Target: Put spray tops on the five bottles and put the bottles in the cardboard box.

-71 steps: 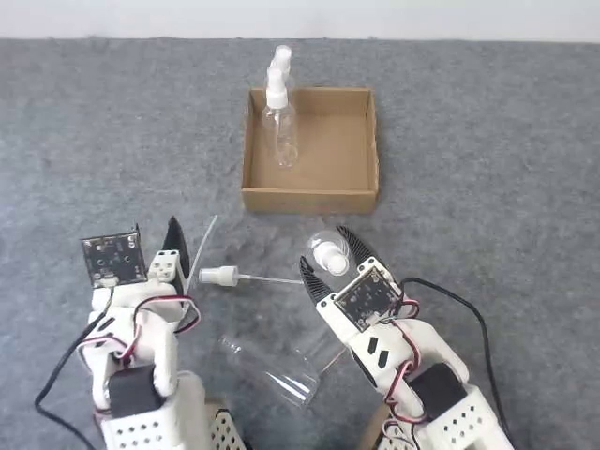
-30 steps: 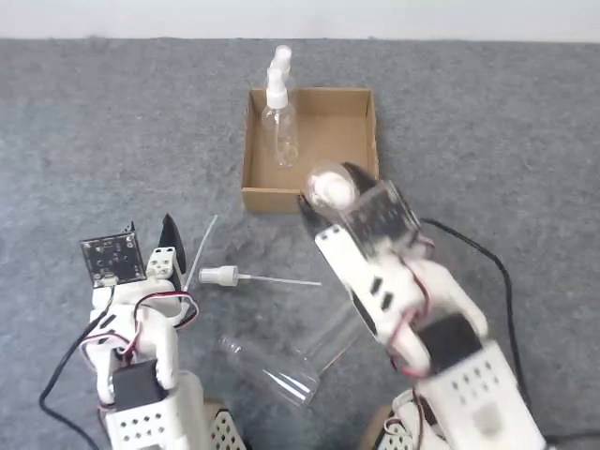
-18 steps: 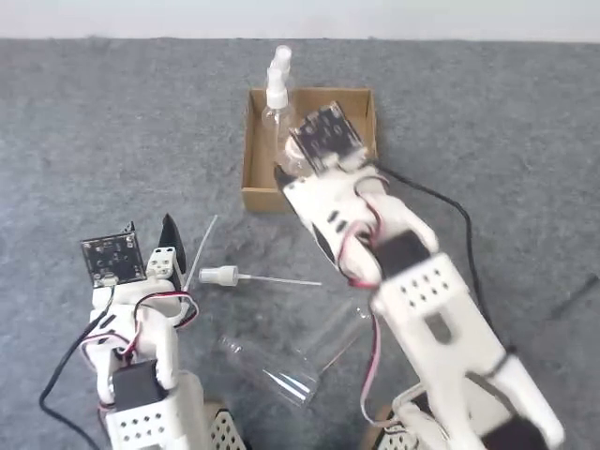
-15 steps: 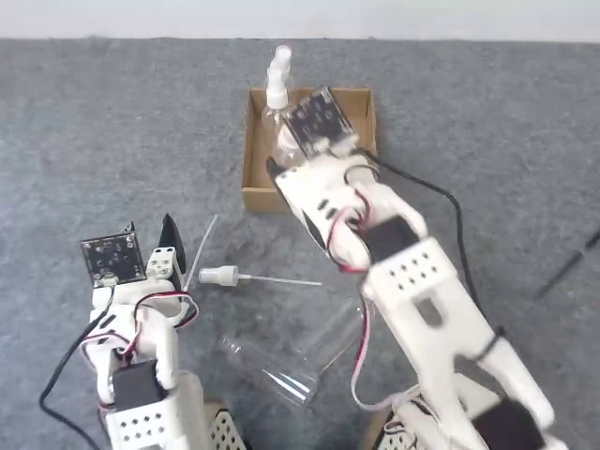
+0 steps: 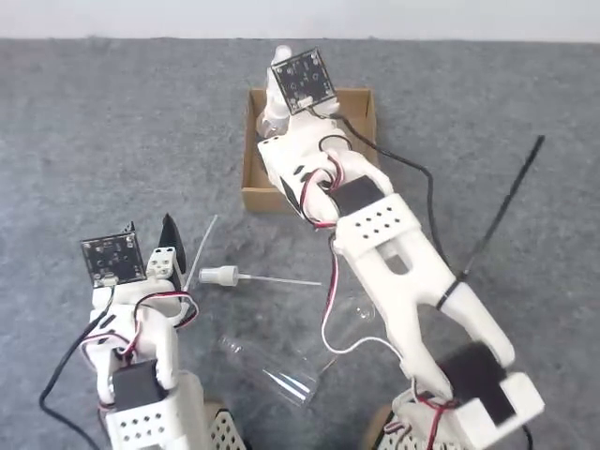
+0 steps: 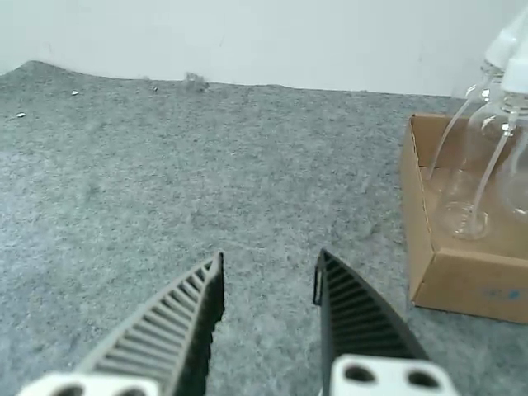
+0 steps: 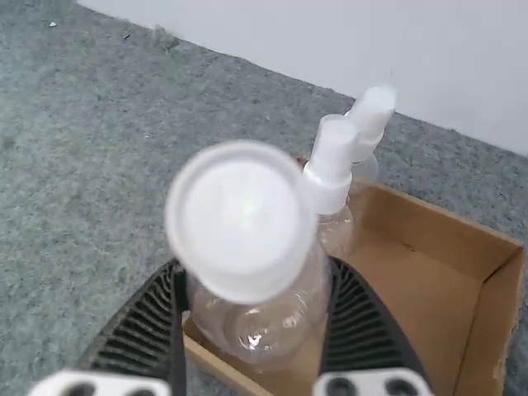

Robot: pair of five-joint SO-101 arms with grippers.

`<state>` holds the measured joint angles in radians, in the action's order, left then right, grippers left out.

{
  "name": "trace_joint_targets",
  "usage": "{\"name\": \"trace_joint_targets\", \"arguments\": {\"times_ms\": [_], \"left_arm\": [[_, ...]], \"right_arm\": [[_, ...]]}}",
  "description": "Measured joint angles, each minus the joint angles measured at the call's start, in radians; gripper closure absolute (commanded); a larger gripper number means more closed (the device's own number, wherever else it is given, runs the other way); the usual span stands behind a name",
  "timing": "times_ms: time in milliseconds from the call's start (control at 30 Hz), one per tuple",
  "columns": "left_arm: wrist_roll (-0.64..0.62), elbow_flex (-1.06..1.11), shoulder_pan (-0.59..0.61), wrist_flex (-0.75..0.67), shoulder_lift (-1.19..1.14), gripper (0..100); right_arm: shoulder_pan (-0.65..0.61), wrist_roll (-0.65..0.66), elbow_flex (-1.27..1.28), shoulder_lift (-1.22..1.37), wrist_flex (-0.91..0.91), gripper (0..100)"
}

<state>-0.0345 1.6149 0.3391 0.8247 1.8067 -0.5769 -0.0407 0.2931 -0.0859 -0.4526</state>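
Clutter lies nearest us: behind the left pincer [image 6: 270, 276], between the two arm bases, we find a clear bottle [image 5: 270, 367] lying on its side on the grey carpet [image 5: 94, 131], and a second clear bottle [image 5: 349, 317] lying close against it on the right arm's side. The left pincer sits low over the carpet with its fingers apart and bare carpet between them. Just beside it, toward the right arm, lies a loose spray top [image 5: 222, 276], its long tube pointing away from the pincer. A separate thin tube [image 5: 201, 251] lies slanted between that top and the pincer's black finger. Ahead of the left pincer and off to its right stands the cardboard box [image 6: 462, 276], well apart from it. Farther out we come to the right pincer [image 7: 252, 276], stretched over the box's left part. It is clamped on a capped bottle [image 7: 256, 326], one ribbed finger on each side of the clear body, and the bottle is tilted back with its round white top [image 7: 241, 216] facing the wrist camera. The base shows just inside the box's edge; we cannot tell whether it rests on the box floor. Just beyond the right pincer, two more bottles stand upright in the box: the nearer sprayer bottle [image 7: 330, 177] just past the capped bottle's top, and the farther sprayer bottle [image 7: 373, 111] right behind it. We cannot tell whether either touches the capped bottle
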Motion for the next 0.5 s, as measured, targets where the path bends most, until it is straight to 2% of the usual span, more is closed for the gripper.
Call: {"name": "trace_joint_targets", "arguments": {"times_ms": [500], "left_arm": [[0.000,0.000,0.000,0.000,0.000,83]], "right_arm": [[0.000,-0.028,0.000,0.207,0.103,97.1]]}}
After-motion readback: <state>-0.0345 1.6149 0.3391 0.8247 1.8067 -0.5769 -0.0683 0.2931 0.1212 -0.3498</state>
